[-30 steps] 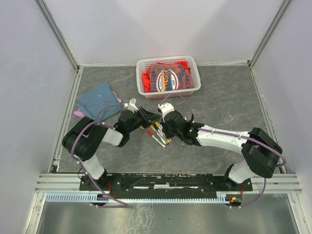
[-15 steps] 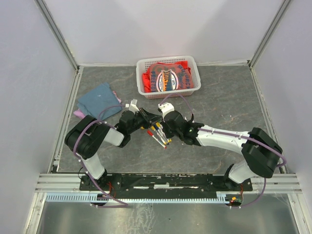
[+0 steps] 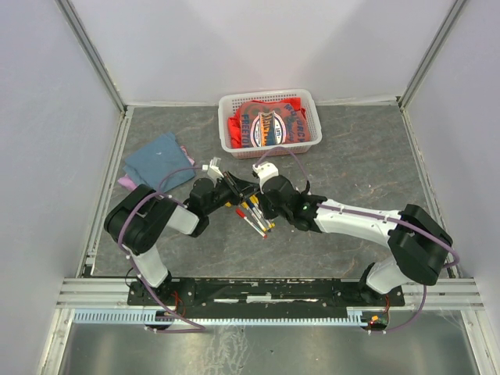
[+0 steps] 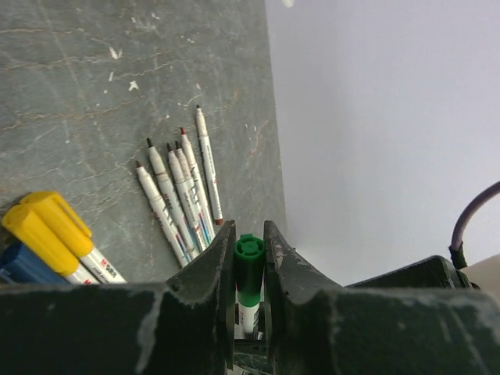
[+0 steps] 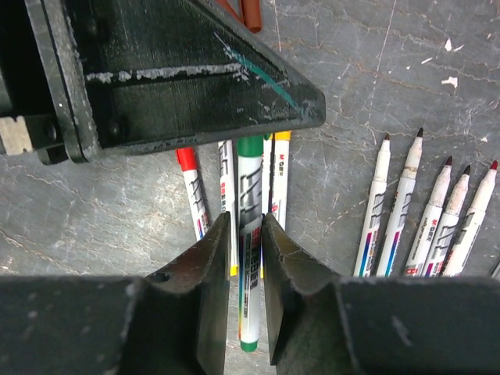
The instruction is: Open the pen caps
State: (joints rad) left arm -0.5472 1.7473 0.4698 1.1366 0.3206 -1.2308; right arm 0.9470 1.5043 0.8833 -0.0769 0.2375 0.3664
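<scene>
My left gripper (image 4: 248, 234) is shut on the green cap (image 4: 248, 266) of a white-barrelled pen held just above the table. The pen's barrel (image 5: 250, 187) runs between the fingers of my right gripper (image 5: 247, 223), which stands slightly open with a sliver of gap on one side. The cap is still on the pen. Several uncapped pens (image 4: 176, 191) lie side by side on the table; the right wrist view shows these uncapped pens (image 5: 422, 211) to the right. Capped pens with red (image 5: 186, 160) and yellow (image 5: 281, 137) caps lie under the held pen. In the top view both grippers, left (image 3: 238, 191) and right (image 3: 262, 205), meet over the pens (image 3: 254, 219).
A white basket (image 3: 226, 101) with red cloth stands at the back centre. A blue-grey cloth (image 3: 158, 160) lies at the left. Thicker yellow-capped markers (image 4: 47, 226) lie near the left gripper. Red-brown loose caps (image 5: 250, 12) lie beyond the left gripper.
Both arms have stayed over the pens with only a slight shift of the wrists.
</scene>
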